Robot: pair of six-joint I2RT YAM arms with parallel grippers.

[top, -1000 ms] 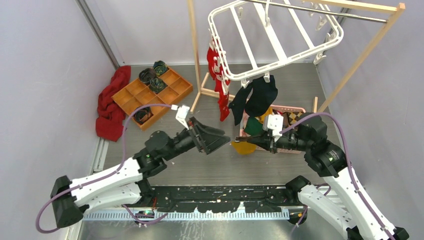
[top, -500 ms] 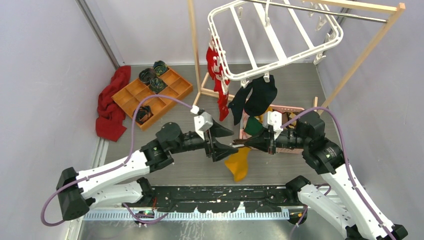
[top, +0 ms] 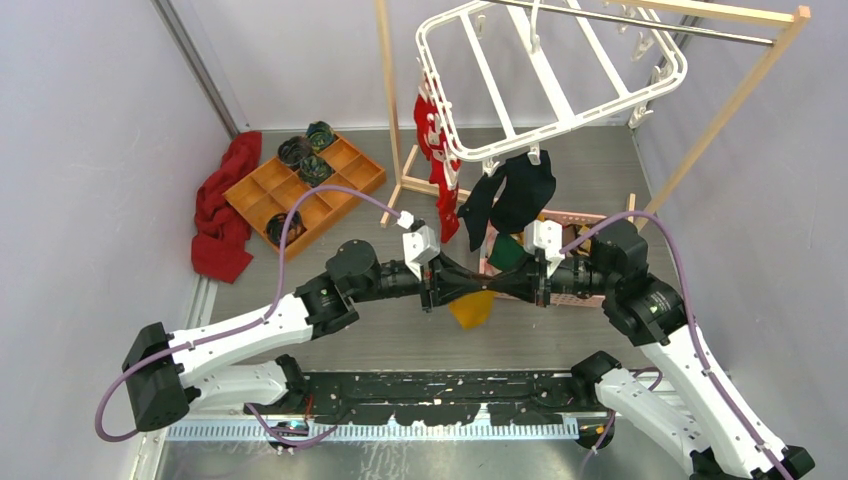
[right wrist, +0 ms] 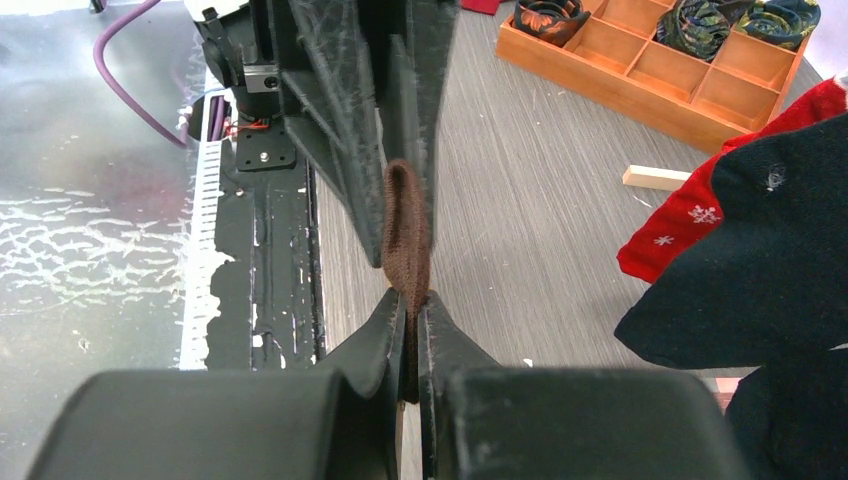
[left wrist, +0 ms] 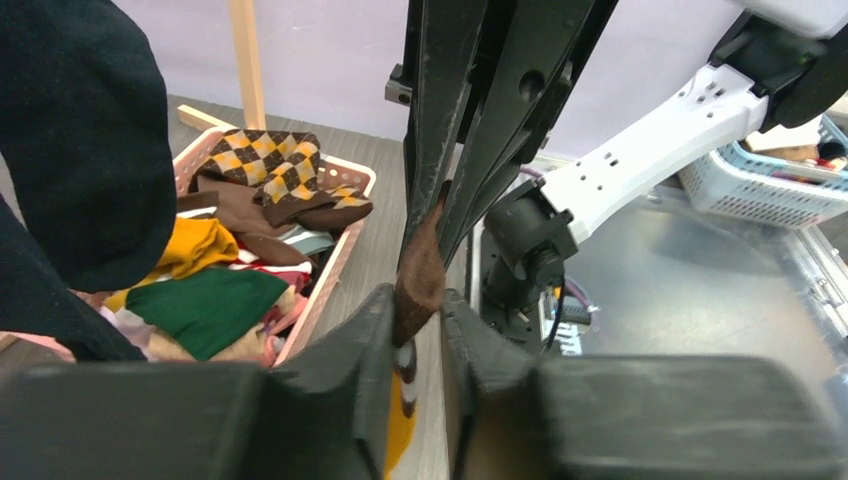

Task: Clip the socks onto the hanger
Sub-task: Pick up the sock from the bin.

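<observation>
Left gripper [top: 476,283]: reaches in from the left and meets the right gripper tip to tip above the desk [top: 380,335]. Its jaws stand close on either side of the sock's brown cuff. I cannot tell whether they press on it.
Right gripper [top: 500,284]: comes in from the right, level with the left one. Its jaws are clamped together on the brown cuff.
Mustard sock [top: 471,309]: held in the air between the two grippers by its brown cuff [right wrist: 406,240]. The yellow foot hangs down below them, in front of the pink basket.
Hanger [top: 560,75]: the white frame hangs tilted from the metal rod of the wooden rack [top: 735,95], behind and above the grippers. Small white clips dangle along its edges.
Clipped socks: black socks [top: 520,195] hang from the hanger's near edge, just above the grippers. Red socks [top: 437,150] hang from its left edge.
Pink basket [top: 590,217]: stands on the desk under the hanger, beside the right arm. It holds a brown argyle sock [left wrist: 270,165], a green sock [left wrist: 205,305] and other loose socks.
Wooden tray [top: 300,195]: lies far left on the desk, with dark rolled bundles in some compartments.
Red cloth [top: 225,215]: lies crumpled against the tray's left side.
</observation>
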